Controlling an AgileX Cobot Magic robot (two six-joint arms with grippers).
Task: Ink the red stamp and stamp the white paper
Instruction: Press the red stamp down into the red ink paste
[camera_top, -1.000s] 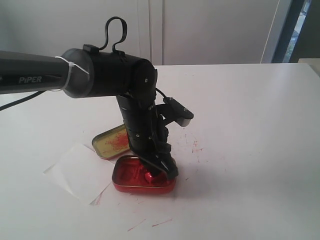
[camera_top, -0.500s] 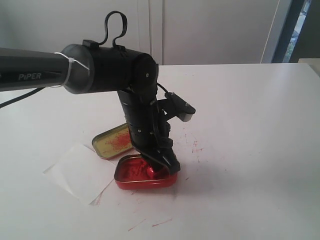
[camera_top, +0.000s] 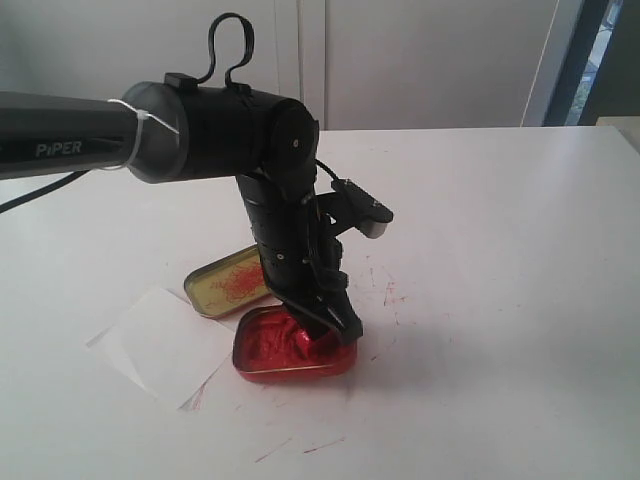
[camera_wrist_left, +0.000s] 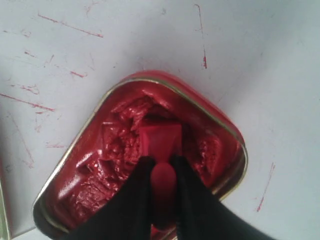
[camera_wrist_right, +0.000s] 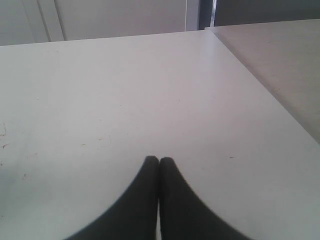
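The left tool (camera_wrist_left: 161, 165) is clamped on the knob handle of the red stamp (camera_wrist_left: 160, 140), one black finger on either side of it, and the stamp's rectangular base is pressed into the lumpy red ink of the red tin (camera_wrist_left: 226, 131). In the exterior view the left arm reaches in from the left and bends steeply down, so the tool's tips sit inside the tin toward its right end, and the stamp is mostly hidden behind them there. The gold-coloured lid (camera_top: 225, 285), smeared with red, lies open side up just behind the tin, partly behind the arm. The white paper (camera_top: 160, 345) lies flat on the desk (camera_top: 500, 250) just left of the tin, with faint red streaks by its near corner; whether it touches the tin cannot be told. Red scratches and specks mark the desk around the tin. The right tool (camera_wrist_right: 159, 161) has its fingers pressed together with nothing between them, above the white desk
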